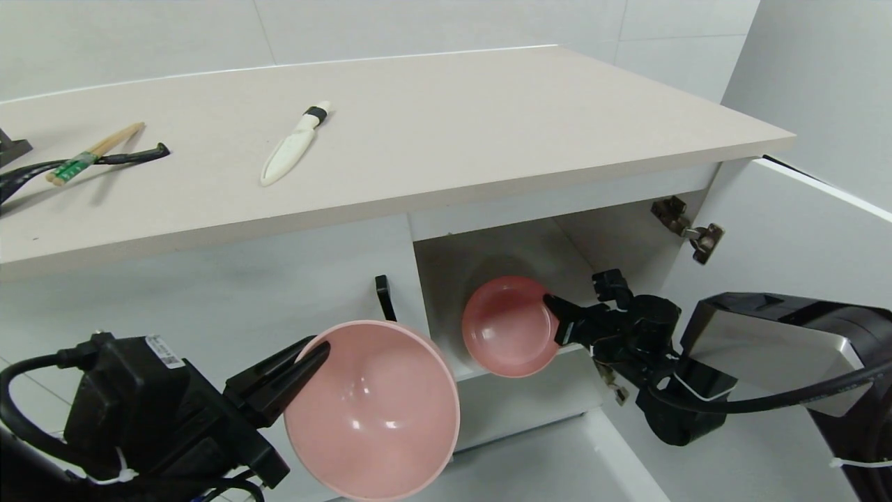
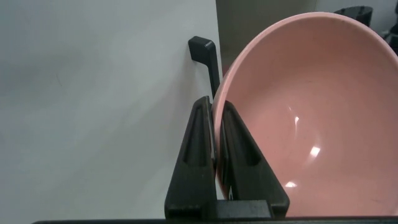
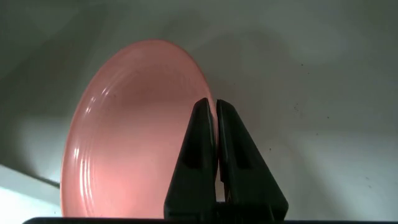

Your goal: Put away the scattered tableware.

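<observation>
My left gripper (image 1: 317,352) is shut on the rim of a large pink bowl (image 1: 373,411), held tilted on edge in front of the closed cabinet door; the bowl (image 2: 311,118) rim sits pinched between the fingers (image 2: 199,149). My right gripper (image 1: 550,303) is shut on the rim of a smaller pink plate (image 1: 505,328), held upright inside the open cabinet compartment; the plate (image 3: 130,130) faces out of the cabinet. On the countertop (image 1: 432,125) lie a white sheathed knife (image 1: 293,143) and wooden chopsticks (image 1: 94,153).
The cabinet's right door (image 1: 801,230) stands open, its hinge (image 1: 690,230) exposed. A black handle (image 1: 383,296) sticks out of the closed left door. A black cable (image 1: 132,157) runs across the counter's left end by the chopsticks. White tiled wall behind.
</observation>
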